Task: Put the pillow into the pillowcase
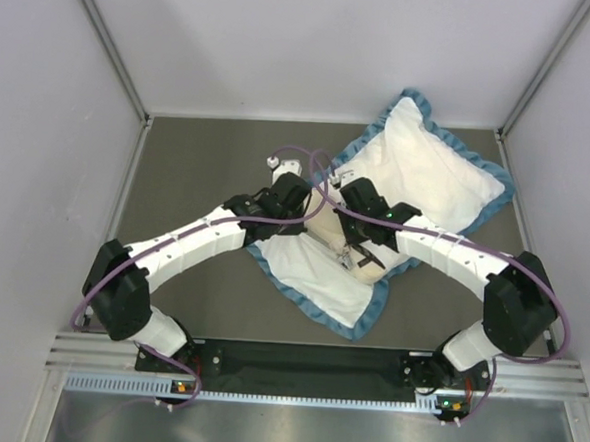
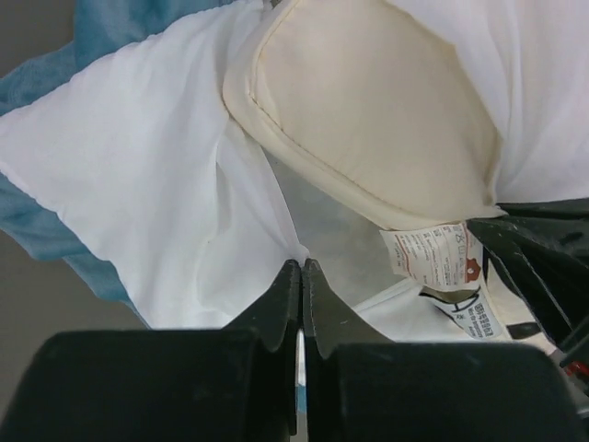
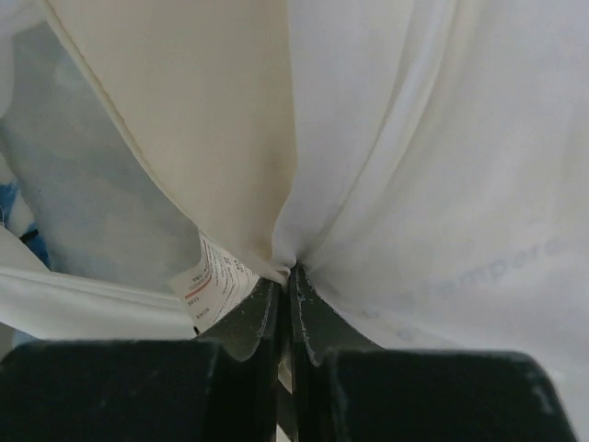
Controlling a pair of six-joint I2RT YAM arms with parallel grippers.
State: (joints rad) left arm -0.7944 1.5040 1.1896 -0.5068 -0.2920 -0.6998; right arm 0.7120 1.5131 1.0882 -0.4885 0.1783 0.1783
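- Two pinches hold: left fingers (image 2: 281,304) closed on the pillowcase (image 1: 428,169), right fingers (image 3: 258,313) apparently closed on the pillow (image 2: 368,110).
- Pillow sits partly inside at mid-surface (image 1: 198,165); case extends toward 1 o'clock; labelled end not yet covered.

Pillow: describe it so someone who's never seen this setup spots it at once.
On the grey table lies the pillowcase, white inside up, blue ruffled edge. At its mouth, between the left gripper and the right gripper, a plump corner pokes out: the pillow. It is cream against the whiter cloth, with a piped seam and a printed tag.
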